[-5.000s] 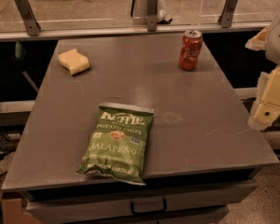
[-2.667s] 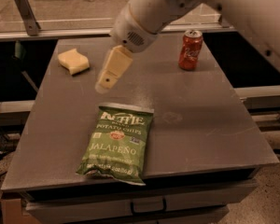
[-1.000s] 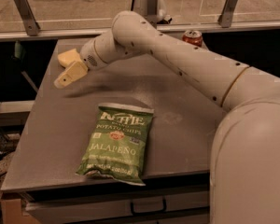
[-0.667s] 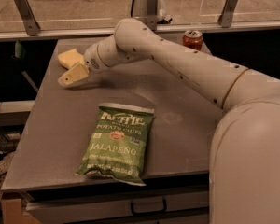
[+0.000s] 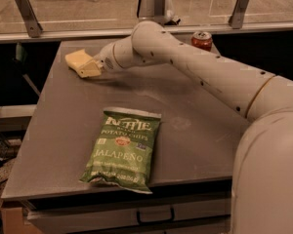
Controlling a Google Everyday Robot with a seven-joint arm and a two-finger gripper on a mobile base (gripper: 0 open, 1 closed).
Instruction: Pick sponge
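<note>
The sponge (image 5: 75,57), a small pale yellow block, lies on the grey table (image 5: 195,111) near its far left corner. My gripper (image 5: 89,70) is cream-coloured and sits right at the sponge's near right side, low over the table and overlapping the sponge's edge. The white arm (image 5: 195,67) reaches to it from the lower right, across the table. Whether the gripper has hold of the sponge does not show.
A green bag of jalapeño potato chips (image 5: 123,147) lies flat near the table's front edge. A red soda can (image 5: 201,39) stands at the far right, partly behind the arm. A rail with metal posts (image 5: 27,13) runs behind the table.
The arm swung in from the right across the table. The gripper moved down and across from the right side of the table to right against the sponge. The sponge has shifted slightly to the right.
</note>
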